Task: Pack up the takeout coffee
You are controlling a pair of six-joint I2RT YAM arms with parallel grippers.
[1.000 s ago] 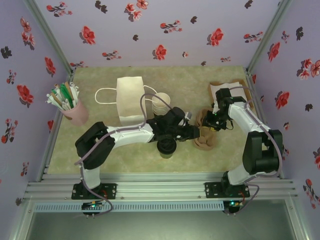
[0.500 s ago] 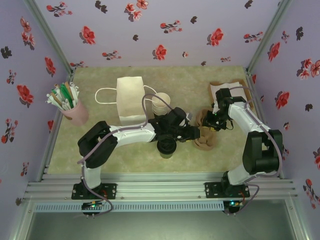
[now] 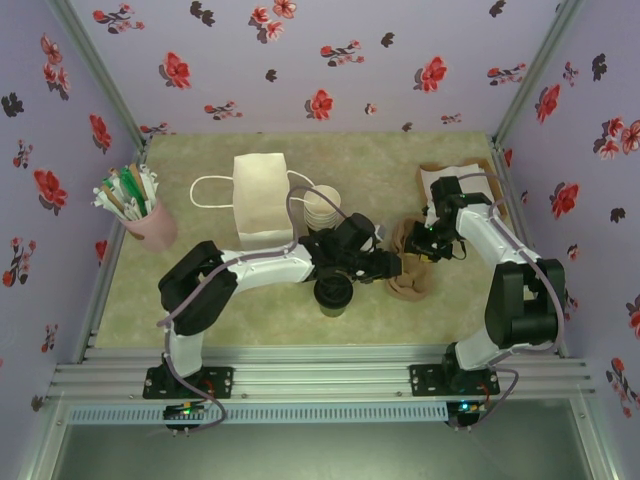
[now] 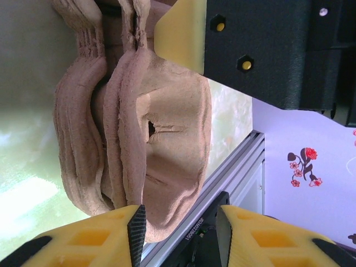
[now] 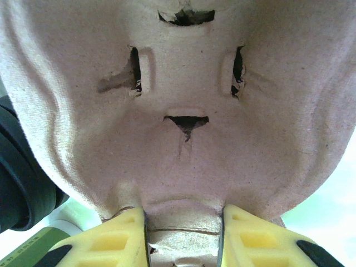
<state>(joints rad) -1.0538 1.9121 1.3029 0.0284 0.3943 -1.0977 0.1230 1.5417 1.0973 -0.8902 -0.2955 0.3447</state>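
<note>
From above, the coffee cup (image 3: 333, 293) stands lidded on the table (image 3: 380, 165), just in front of the left arm's wrist. It is a little left of the stack of cardboard cup holders (image 3: 412, 283) and well apart from the white bag (image 3: 262, 200) farther back. The left tool (image 3: 388, 265) and right tool (image 3: 420, 243) meet at that stack from opposite sides. Left wrist camera: the left tool (image 4: 181, 222) is part open and empty, with the holders just beyond its fingertips. Right wrist camera: the right tool (image 5: 183, 222) is clenched on a holder's edge, which fills the space between its fingers.
</note>
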